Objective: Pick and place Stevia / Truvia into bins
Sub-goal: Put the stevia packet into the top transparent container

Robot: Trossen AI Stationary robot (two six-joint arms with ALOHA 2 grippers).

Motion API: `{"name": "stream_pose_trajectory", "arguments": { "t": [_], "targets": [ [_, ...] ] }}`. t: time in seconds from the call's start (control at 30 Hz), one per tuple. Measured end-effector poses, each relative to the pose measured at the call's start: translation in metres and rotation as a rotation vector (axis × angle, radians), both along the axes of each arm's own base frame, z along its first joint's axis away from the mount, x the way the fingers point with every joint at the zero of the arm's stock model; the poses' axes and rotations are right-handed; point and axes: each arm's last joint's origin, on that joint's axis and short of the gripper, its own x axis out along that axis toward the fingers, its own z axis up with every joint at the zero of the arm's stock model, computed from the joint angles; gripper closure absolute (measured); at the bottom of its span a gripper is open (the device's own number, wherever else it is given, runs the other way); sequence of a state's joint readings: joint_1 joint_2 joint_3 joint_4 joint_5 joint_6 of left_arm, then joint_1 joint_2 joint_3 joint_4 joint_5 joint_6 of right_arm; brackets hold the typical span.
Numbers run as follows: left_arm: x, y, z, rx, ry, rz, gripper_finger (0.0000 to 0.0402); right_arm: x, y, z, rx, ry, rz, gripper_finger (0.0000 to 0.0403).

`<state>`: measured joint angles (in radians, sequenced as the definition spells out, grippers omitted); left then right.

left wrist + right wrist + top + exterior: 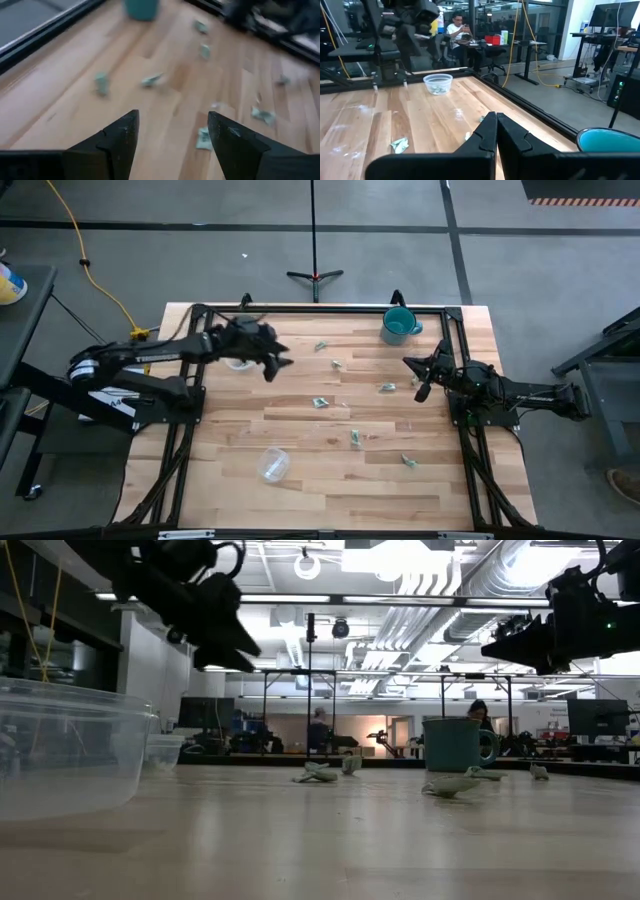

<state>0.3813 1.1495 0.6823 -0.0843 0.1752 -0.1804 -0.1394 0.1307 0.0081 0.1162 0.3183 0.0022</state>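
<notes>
Several pale green sachets lie flat and scattered over the wooden table, such as one (320, 402), another (355, 438) and one ahead of my left fingers (203, 138). One clear cup (438, 83) stands upright near the table's far left and holds sachets. In the high view my left arm partly covers this cup (238, 363). A second clear cup (273, 465) sits toward the near edge. My left gripper (172, 117) hovers open above the table just right of the far cup, empty. My right gripper (496, 116) is shut and raised near the right edge, holding nothing that shows.
A teal mug (398, 326) stands at the far right of the table. A black metal frame (320, 309) runs around the tabletop. People sit at desks in the room beyond (457, 27). In the low view the near cup (60, 745) fills the left side.
</notes>
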Motion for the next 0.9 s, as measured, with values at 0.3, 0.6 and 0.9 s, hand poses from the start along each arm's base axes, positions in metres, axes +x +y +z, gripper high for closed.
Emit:
{"name": "stream_pose_trajectory", "arguments": {
  "t": [0.3, 0.6, 0.9],
  "targets": [
    [0.048, -0.037, -0.037, 0.085, 0.025, -0.245, 0.0133, 0.000, 0.000, 0.000, 0.000, 0.003, 0.000, 0.0402],
    [0.078, -0.067, -0.080, 0.183, 0.063, -0.345, 0.0133, 0.000, 0.000, -0.001, 0.000, 0.007, 0.000, 0.0402],
    [0.095, -0.065, -0.101, 0.207, 0.118, -0.308, 0.0133, 0.000, 0.000, -0.002, 0.001, 0.017, 0.000, 0.0402]
  ]
}}
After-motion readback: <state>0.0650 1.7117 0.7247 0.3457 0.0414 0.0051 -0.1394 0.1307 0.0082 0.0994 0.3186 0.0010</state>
